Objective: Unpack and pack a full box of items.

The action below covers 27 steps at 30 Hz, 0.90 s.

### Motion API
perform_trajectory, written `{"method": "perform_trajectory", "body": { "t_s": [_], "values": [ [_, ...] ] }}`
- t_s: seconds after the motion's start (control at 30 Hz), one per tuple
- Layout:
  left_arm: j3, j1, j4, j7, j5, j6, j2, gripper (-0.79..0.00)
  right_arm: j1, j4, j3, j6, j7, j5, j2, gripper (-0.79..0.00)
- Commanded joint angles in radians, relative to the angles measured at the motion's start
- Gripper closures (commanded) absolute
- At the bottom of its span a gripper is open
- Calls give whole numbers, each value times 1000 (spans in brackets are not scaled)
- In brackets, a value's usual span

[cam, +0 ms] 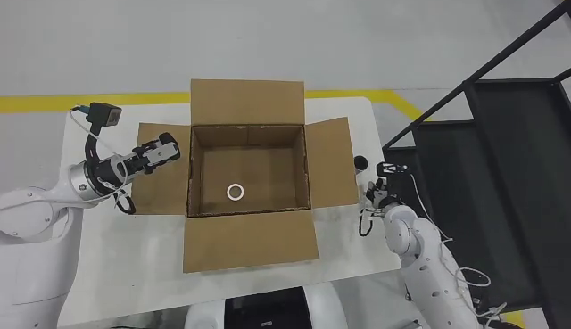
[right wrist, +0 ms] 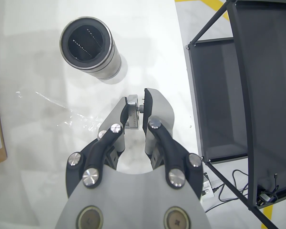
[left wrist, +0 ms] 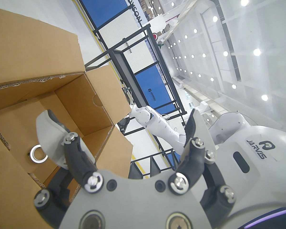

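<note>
The right gripper (right wrist: 135,106), at the right of the top view just beside the edge of the table (cam: 125,258), is pinched shut on a small metal block (right wrist: 133,116). It seems to hold the block only at the fingertips, so the block could slip and, this near the edge, drop off the table. A metal cylinder (right wrist: 90,52) stands close by, and a careless swing could topple it. The left gripper (cam: 168,148) hangs wide open and empty over the left flap of the box (cam: 250,102). A ring (cam: 235,191) lies inside the box, with broad open room around it.
</note>
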Motion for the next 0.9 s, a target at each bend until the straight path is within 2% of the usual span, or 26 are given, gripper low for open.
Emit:
{"method": "perform_trajectory", "body": {
  "t_s": [0.0, 0.07, 0.13, 0.17, 0.2, 0.4, 0.5, 0.87],
  "values": [
    [0, 0, 0, 0, 0, 0, 0, -785, 6, 10, -6, 6, -3, -4, -1, 0],
    [0, 0, 0, 0, 0, 0, 0, -785, 12, 20, -11, 12, -5, -7, -2, -240],
    [0, 0, 0, 0, 0, 0, 0, -785, 16, 28, -13, 16, -7, -6, -2, -400],
    [0, 0, 0, 0, 0, 0, 0, -785, 18, 31, -14, 21, -6, -8, -2, -662],
    [0, 0, 0, 0, 0, 0, 0, -785, 20, 34, -16, 23, -4, -11, -2, -785],
    [0, 0, 0, 0, 0, 0, 0, -785, 26, 44, -13, 24, 2, -4, -2, -785],
    [0, 0, 0, 0, 0, 0, 0, -785, -2, 2, 3, 17, -17, 18, -1, -785],
    [0, 0, 0, 0, 0, 0, 0, -785, -248, -346, 139, 26, -99, 79, 6, -785]
  ]
}}
